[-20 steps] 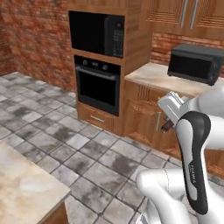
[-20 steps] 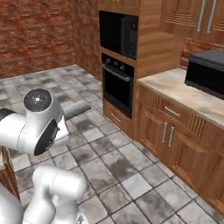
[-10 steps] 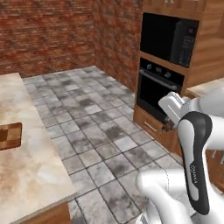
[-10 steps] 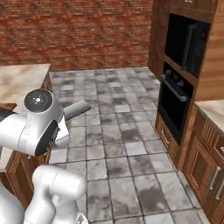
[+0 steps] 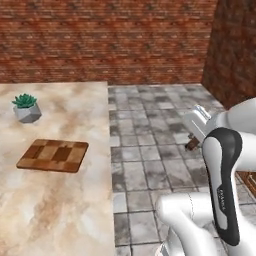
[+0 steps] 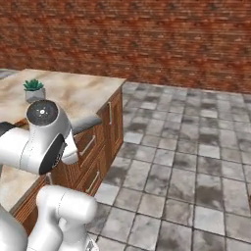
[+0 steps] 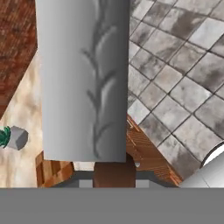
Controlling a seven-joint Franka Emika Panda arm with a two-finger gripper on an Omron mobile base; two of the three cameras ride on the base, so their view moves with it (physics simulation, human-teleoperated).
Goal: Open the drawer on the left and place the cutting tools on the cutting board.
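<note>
Two stacked reddish-brown wooden drawer fronts (image 6: 89,145) with silver bar handles sit below the marble counter edge, down and right of my claw (image 5: 192,145), long axis horizontal. I cannot tell its jaw state. My left camera adds the checkered wooden cutting board (image 5: 53,155) on the counter.

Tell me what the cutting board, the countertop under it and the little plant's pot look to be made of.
The cutting board looks like wood: dark and light brown blocks in a checkered pattern, matte. The countertop looks like polished stone, perhaps marble, judging by its beige surface with cloudy brown veining. The plant's pot is pale grey and faceted, possibly concrete or ceramic; the rendering leaves that open.
</note>
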